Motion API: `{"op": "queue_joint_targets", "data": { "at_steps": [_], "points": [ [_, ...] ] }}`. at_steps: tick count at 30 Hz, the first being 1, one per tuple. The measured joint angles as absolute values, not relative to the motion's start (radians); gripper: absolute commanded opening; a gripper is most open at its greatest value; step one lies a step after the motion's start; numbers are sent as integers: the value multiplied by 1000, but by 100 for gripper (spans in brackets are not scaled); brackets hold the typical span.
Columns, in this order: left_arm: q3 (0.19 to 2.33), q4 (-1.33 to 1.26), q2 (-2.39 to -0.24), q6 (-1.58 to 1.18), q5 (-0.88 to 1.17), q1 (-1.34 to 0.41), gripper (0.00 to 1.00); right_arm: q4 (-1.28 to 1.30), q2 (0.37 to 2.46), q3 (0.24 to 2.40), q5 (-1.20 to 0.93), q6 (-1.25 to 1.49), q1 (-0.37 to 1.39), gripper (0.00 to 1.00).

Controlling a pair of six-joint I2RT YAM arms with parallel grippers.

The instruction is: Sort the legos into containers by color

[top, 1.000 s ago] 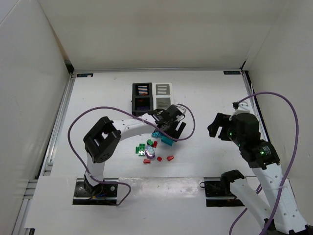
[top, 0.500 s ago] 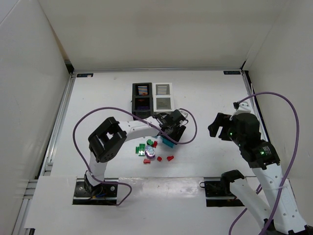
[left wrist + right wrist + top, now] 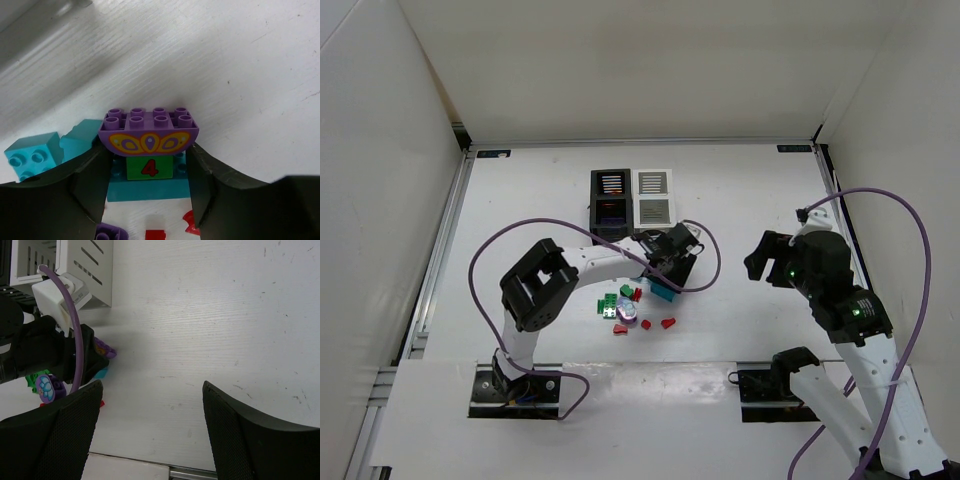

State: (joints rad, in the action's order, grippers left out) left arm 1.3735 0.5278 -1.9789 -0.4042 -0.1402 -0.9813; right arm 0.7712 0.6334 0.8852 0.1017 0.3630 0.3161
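Note:
My left gripper (image 3: 671,272) is low over the brick pile and its jaws are closed on a small stack. The stack is a purple curved brick (image 3: 148,132) on a green "4" brick (image 3: 149,167) on a teal plate (image 3: 147,191). The teal plate (image 3: 663,291) also shows from above. Loose green (image 3: 609,305), purple (image 3: 626,313) and red (image 3: 667,323) legos lie to its left on the table. The black bin (image 3: 610,200) and white bin (image 3: 653,197) stand side by side behind. My right gripper (image 3: 150,430) is open and empty above bare table at the right.
Two loose teal bricks (image 3: 30,155) lie left of the left fingers. Small red pieces (image 3: 156,234) lie under the left wrist. The left arm's purple cable (image 3: 75,340) and the white bin (image 3: 82,265) show at the left of the right wrist view. White walls enclose the table.
My left gripper has moved a little down and toward the near edge, settling on the teal-based stack. The right arm has not moved.

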Motion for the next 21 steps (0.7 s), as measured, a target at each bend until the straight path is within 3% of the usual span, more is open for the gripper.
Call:
{"op": "queue_joint_targets", "data": {
  "at_steps": [7,11,16,21],
  "points": [
    [1354,537,-1881,-386,-134,-981,43,771,633,885,63,367,326,83],
    [1227,431,-1652,-273,-38,-981,57,768,635,887,-61,391,300,83],
    [1185,370,-1440,-179,12,-983,59,765,652,889,-238,416,221,83],
    [1190,362,-1454,-163,19,-967,84,765,661,888,-299,431,182,83]
  ]
}}
